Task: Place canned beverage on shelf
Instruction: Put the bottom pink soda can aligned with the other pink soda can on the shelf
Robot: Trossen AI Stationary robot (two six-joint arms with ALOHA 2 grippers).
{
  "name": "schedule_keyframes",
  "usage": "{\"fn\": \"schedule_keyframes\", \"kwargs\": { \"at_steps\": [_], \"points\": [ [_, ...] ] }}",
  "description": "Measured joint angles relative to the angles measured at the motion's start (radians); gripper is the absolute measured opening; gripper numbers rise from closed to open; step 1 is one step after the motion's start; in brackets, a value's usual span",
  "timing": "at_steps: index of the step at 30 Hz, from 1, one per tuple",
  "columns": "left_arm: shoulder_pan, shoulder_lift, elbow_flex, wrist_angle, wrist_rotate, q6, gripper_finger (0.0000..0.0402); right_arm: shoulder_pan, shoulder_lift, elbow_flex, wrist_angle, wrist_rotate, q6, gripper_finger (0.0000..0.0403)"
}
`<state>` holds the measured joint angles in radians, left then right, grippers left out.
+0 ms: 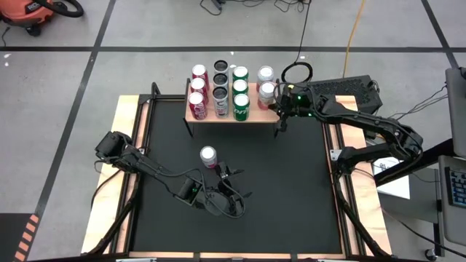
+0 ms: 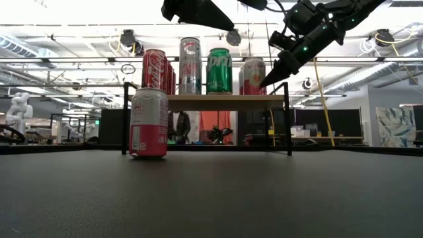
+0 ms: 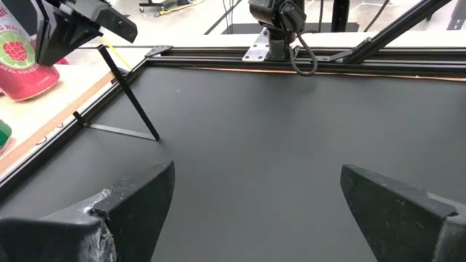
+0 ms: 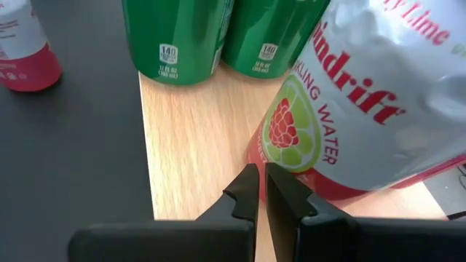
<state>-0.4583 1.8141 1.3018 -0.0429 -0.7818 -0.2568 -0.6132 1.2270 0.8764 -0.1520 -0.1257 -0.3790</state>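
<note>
Desk (image 1: 291,189) carried the shelf (image 1: 255,115) at its far edge | left end effector (image 1: 231,191) spread, well in front of shelf | right end effector (image 1: 279,116) pressed together at shelf's right end | pink can (image 1: 209,156) stood between shelf and left end effector

Black table mat (image 1: 277,182), orange vacuum (image 1: 29,13) on floor, yellow cable (image 1: 354,29)
</note>
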Motion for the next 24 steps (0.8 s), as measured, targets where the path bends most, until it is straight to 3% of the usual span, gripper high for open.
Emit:
{"fn": "schedule_keyframes", "kwargs": {
  "at_steps": [24],
  "points": [
    [0.0,0.0,0.0,0.0,0.0,-0.002,0.0386,-0.001,0.0,0.0,0.006,0.029,-0.026,0.0005]
  ]
}}
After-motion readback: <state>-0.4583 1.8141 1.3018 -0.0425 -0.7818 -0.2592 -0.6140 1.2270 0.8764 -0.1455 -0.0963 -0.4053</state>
